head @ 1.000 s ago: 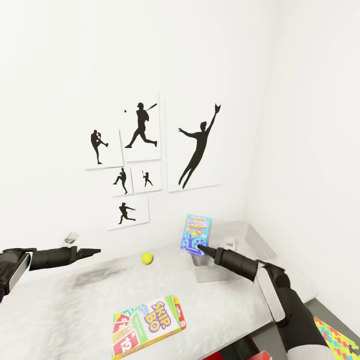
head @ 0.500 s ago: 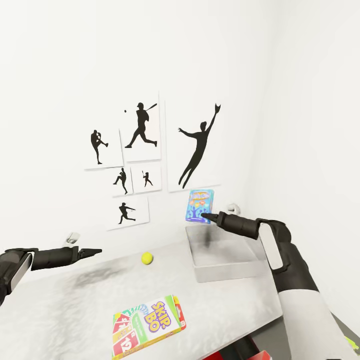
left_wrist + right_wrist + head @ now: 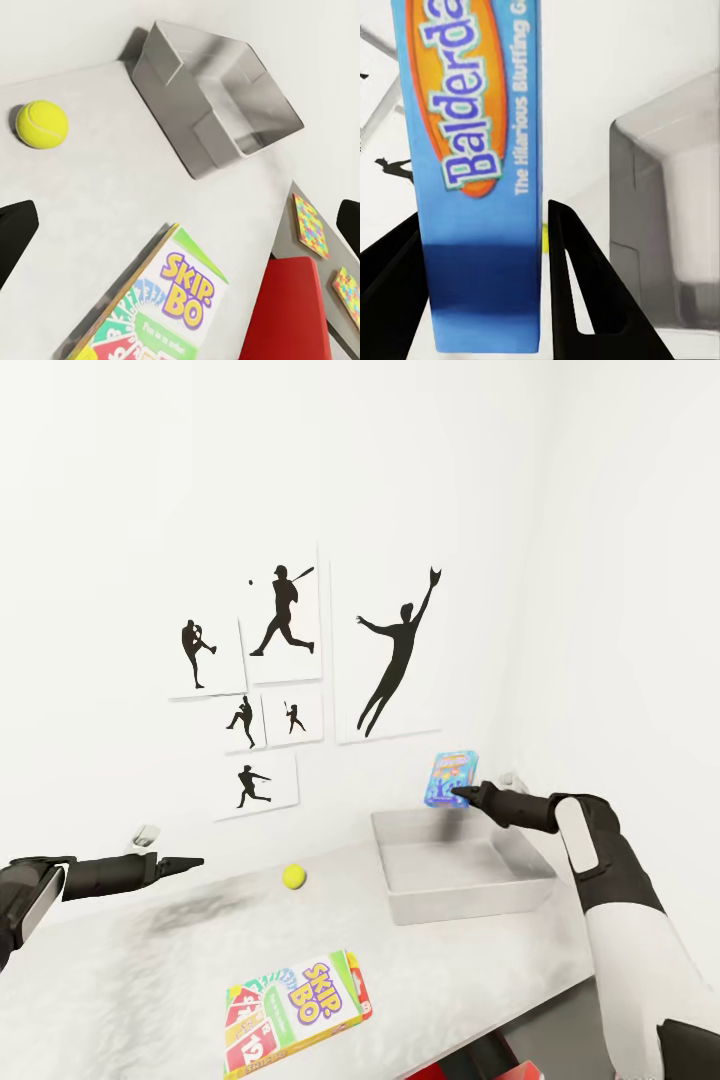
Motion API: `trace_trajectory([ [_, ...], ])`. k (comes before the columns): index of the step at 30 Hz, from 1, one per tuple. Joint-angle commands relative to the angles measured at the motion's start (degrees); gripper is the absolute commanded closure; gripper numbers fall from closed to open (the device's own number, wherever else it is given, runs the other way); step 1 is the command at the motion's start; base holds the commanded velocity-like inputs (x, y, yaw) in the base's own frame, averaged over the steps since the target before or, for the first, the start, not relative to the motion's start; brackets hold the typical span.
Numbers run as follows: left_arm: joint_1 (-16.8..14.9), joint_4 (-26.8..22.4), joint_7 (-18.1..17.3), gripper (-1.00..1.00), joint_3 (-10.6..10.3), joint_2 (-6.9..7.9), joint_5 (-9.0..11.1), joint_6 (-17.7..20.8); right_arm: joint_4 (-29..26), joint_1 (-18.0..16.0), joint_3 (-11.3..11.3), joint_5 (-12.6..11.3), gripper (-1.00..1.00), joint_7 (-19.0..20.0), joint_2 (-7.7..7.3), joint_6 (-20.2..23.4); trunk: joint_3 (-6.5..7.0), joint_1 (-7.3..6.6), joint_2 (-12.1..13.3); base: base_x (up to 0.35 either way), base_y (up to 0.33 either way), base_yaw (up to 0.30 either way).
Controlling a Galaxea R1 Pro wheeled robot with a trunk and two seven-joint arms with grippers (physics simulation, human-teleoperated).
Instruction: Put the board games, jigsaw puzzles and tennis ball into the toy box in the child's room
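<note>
Taking the toy box (image 3: 462, 865) as the marker, the left gripper (image 3: 190, 862) hangs well to its left, above the table (image 3: 130, 980) and clear of everything. Its two dark fingers (image 3: 13, 234) stand wide apart at the edges of the left wrist view, with nothing between them.

Nearer the toy box, but still left of it and apart, the yellow tennis ball (image 3: 293, 876) sits on the mottled top. Forward of the ball, toward the table's near edge and left of the toy box, the SKIP-BO game (image 3: 296, 1010) lies flat, face up.

The toy box itself rests on the table close to the corner of the white walls; its inside looks bare. On the wall behind and to its left hang the baseball silhouette pictures (image 3: 290, 660).

Above the toy box's back right corner, the blue board game (image 3: 452, 779) is held upright in the air, its lettered face showing "Balderda". The right gripper (image 3: 462, 793) is clamped on its lower edge, a black finger (image 3: 585, 292) pressed to each side of the thin box.

In the left wrist view, past the table edge beyond the toy box, two jigsaw puzzles (image 3: 310, 225) lie flat on a grey surface beside a red seat (image 3: 289, 311).
</note>
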Motion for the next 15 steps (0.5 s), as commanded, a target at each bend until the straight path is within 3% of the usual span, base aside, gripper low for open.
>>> trace_trajectory([
  [1, 0.0, 0.0, -0.1, -1.0, 0.0, 0.01, 0.2, 0.6, -0.1, -0.1, -0.2, 0.2, 1.0, 0.6, -0.18, 0.4, -0.03, 0.02, 0.0, 0.0, 0.0, 0.0],
  [15, 0.0, 0.0, -0.3, -1.0, 0.0, 0.01, 0.2, 0.5, -0.5, 0.2, -0.3, 0.0, 1.0, 0.7, -0.5, 0.5, -0.03, 0.02, 0.0, 0.0, 0.0, 0.0],
])
